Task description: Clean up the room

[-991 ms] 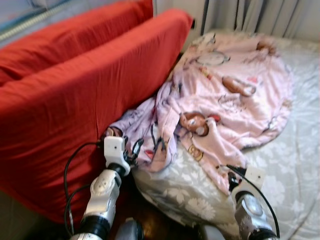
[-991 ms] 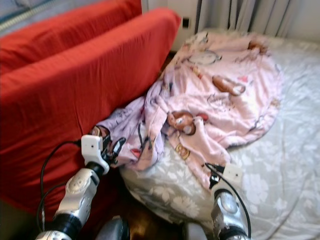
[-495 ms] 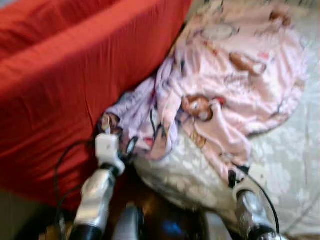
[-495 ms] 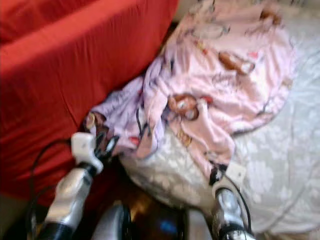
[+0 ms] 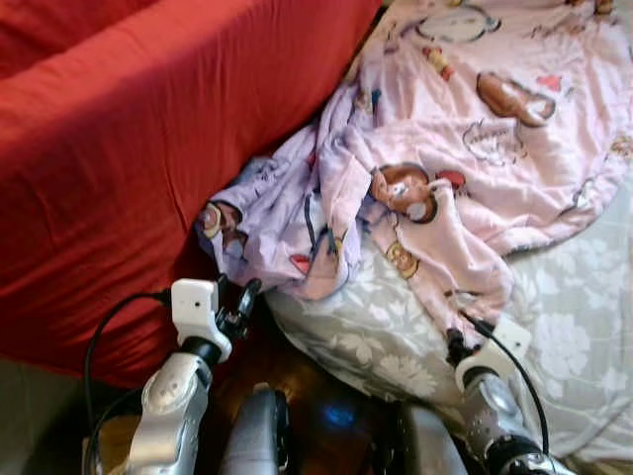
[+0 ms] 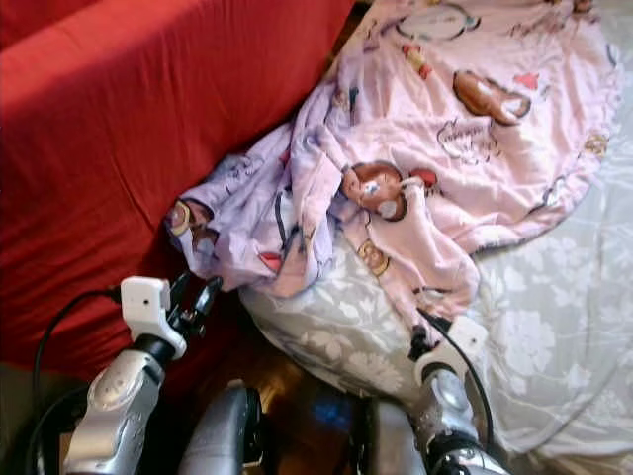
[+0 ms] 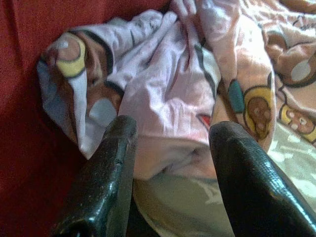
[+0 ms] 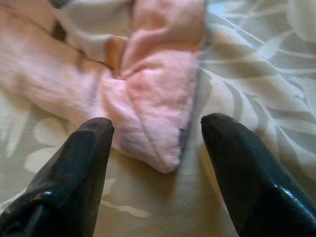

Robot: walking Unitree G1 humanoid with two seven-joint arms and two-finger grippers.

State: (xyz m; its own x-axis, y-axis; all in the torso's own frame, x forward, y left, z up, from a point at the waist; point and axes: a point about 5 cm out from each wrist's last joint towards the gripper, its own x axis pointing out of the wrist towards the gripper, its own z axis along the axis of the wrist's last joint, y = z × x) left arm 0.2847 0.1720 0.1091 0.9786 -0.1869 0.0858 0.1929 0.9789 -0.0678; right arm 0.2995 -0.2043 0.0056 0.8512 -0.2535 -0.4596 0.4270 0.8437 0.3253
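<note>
Nearest the robot, the left gripper [image 5: 240, 305] hangs with its black fingers spread apart just short of the bunched lilac end of the blanket [image 5: 465, 148], which droops off the near corner of the bed [image 5: 574, 327] against the red sofa [image 5: 129, 158]. The right gripper [image 8: 155, 148] also stands parted, its fingers straddling a pink corner flap lying on the bed's near edge. Both seem lined up to pinch an end each, likely so the blanket can be lifted and spread or folded. The blanket is soft, fleecy and crumpled, printed with cartoon figures, reaching toward the bed's far side over a grey floral sheet [image 6: 534, 346].
</note>
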